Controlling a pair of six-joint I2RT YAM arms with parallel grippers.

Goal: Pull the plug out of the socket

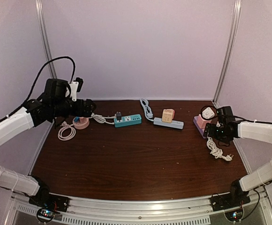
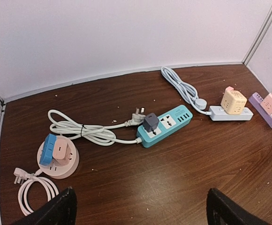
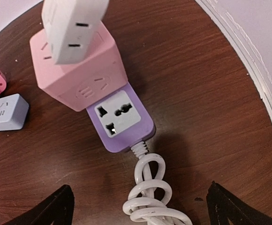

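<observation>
A teal power strip (image 2: 164,125) lies at the back of the table with a grey plug (image 2: 150,122) in it; the strip also shows in the top view (image 1: 127,120). A round pink socket (image 2: 58,161) holds a blue plug (image 2: 47,148) and a pink plug. A purple strip (image 3: 122,117) carries a pink cube adapter (image 3: 77,65) with a white plug (image 3: 72,26) on top. My left gripper (image 2: 140,208) is open and empty, above the table short of the teal strip. My right gripper (image 3: 139,208) is open and empty over the purple strip's coiled white cord (image 3: 150,197).
A light blue strip (image 2: 230,113) with a yellow and pink cube (image 2: 233,101) lies between the teal and purple strips. White cords (image 2: 79,131) coil beside the teal strip and the round socket. The enclosure walls (image 1: 136,47) stand close behind.
</observation>
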